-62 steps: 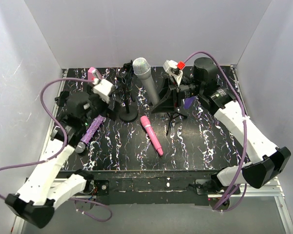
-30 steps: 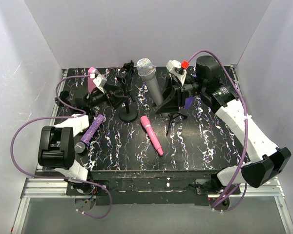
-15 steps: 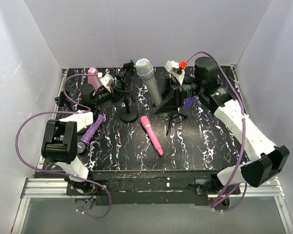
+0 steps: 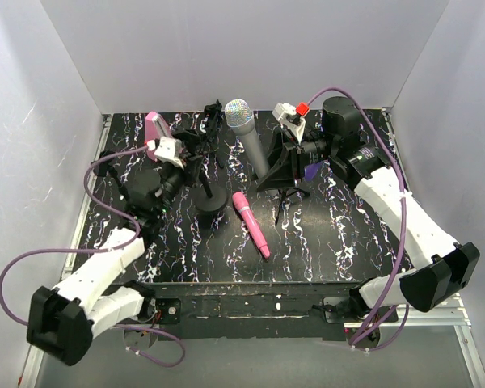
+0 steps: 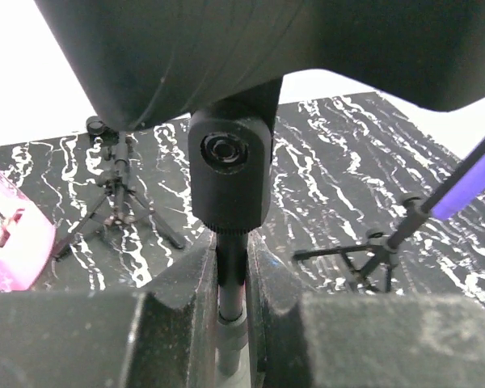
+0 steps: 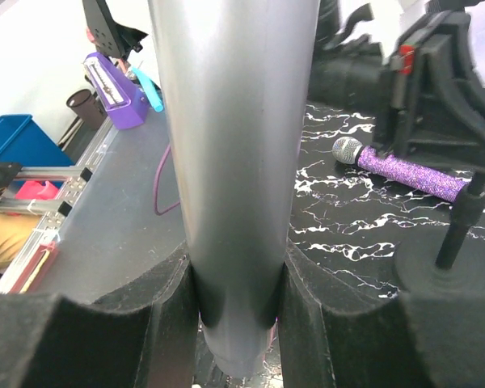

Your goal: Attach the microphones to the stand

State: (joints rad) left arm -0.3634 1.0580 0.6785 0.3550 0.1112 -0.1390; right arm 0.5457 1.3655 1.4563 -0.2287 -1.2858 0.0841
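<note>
Left wrist view now has the left gripper pinched narrow on the thin pole of the stand, just under its black clip, where a second ago those jaws stood wide beside it; the right gripper has not shifted, clamped on the silver microphone, tilted near upright just beside that stand; by the look of it, the stand is braced to receive the silver one; the pink microphone lies on the table, unattached.
</note>
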